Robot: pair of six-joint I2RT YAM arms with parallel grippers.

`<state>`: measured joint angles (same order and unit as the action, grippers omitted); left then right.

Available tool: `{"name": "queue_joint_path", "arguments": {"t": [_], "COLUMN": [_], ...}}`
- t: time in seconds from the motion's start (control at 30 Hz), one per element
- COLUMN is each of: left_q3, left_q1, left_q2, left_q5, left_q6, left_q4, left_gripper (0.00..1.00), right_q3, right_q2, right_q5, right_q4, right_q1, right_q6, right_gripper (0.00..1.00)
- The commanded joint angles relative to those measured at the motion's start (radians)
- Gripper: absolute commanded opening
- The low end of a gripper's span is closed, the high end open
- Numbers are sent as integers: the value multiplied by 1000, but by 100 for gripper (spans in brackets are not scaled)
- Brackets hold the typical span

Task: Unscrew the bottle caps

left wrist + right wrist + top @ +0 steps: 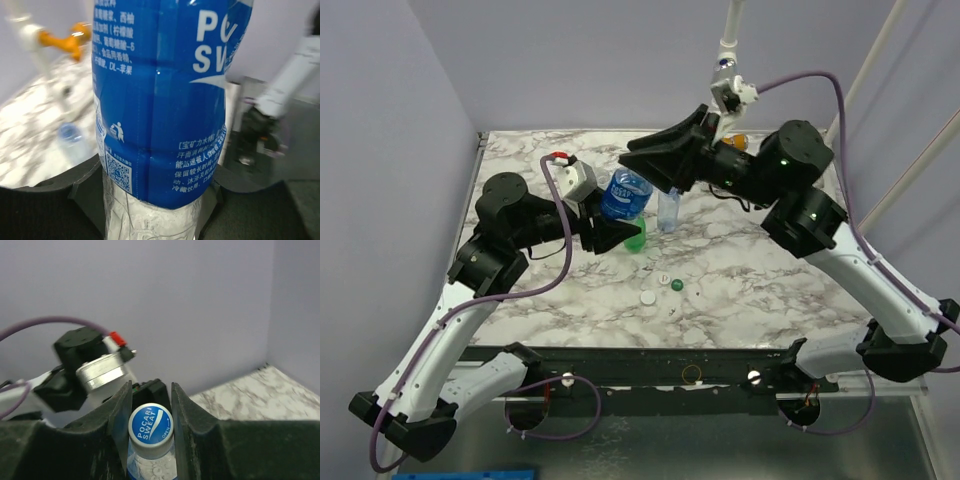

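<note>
Fingers (119, 430) of the right gripper (151, 402) stand on either side of the blue-and-white cap (150, 425) and press against its rim, so the gripper is clamped on it. The cap is on the neck of the blue-labelled bottle (150, 467). Only the top of that neck shows in the right wrist view, because the finger bases cut off the rest.

From above, the right gripper (632, 160) covers the cap completely. The bottle (625, 197) is seen only as a blue band between the two arms, upright and raised over the back half of the marble table (770, 280).

The left gripper (610, 235) grips the bottle low down. In the left wrist view its dark fingers (50, 192) close on the clear lower part of the bottle (160, 100), which fills most of that picture. The bottle's base is cut off at the bottom edge.

A green bottle (638, 238) is mostly hidden behind the left gripper, with only a sliver of green showing. A small clear bottle (668, 210) stands just right of the held one, and it is too small to tell whether it has a cap. Nearer the arm bases, a green cap (677, 284) and two white caps (648, 297) lie loose on the table. An orange valve (70, 40) shows blurred at the back.
</note>
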<state>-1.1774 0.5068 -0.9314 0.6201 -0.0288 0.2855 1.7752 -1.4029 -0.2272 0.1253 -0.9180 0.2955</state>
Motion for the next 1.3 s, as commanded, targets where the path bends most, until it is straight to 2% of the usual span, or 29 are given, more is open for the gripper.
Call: {"name": "queue_joint_path", "arguments": {"t": [0.0,0.13,0.23,0.33,0.37,0.4,0.47,0.53,0.6,0.73,0.83,1.0,1.1,1.2,1.27], "left_q3": [-76,-108,-110,-102,-98,-93,-81,-68,-57,-48,-42,-33,-28,-23,-19], "left_q1": [6,6,6,6,6,6,4,4,4,4,4,4,4,4,4], "left_q2": [-27,-52,-52,-49,-47,-45,-36,-29,-24,-24,-25,-22,-20,-18,-17], "left_q5": [433,599,612,592,571,538,453,355,241,34,-66,-98,-104,-104,-97], "left_q6": [-228,-342,-352,-338,-327,-309,-261,-202,-145,-38,-6,4,4,3,3], "left_q4": [-48,-61,-66,-70,-71,-71,-68,-61,-48,-22,-21,-22,-21,-22,-22], "left_gripper": [0,0,0,0,0,0,0,0,0,0,0,0,0,0,0], "right_q3": [-112,-106,-117,-138,-138,-136,-112,-77,-31,83,135,127,120,97,78], "right_q2": [121,144,153,168,171,171,162,142,111,28,-22,-30,-23,-7,4], "right_q5": [-504,-604,-640,-559,-502,-399,-199,-50,36,148,221,233,213,203,194], "right_q4": [-185,-154,-154,-155,-149,-144,-113,-62,-12,125,190,174,155,126,106], "right_q1": [-21,-20,-20,-20,-20,-19,-20,-19,-20,-21,-21,-21,-22,-21,-21], "right_q6": [-69,-78,-76,-87,-91,-89,-80,-82,-80,-50,-30,-12,-5,1,4], "right_gripper": [1,1,1,2,8,20,52,68,77,84,84,73,61,39,29]}}
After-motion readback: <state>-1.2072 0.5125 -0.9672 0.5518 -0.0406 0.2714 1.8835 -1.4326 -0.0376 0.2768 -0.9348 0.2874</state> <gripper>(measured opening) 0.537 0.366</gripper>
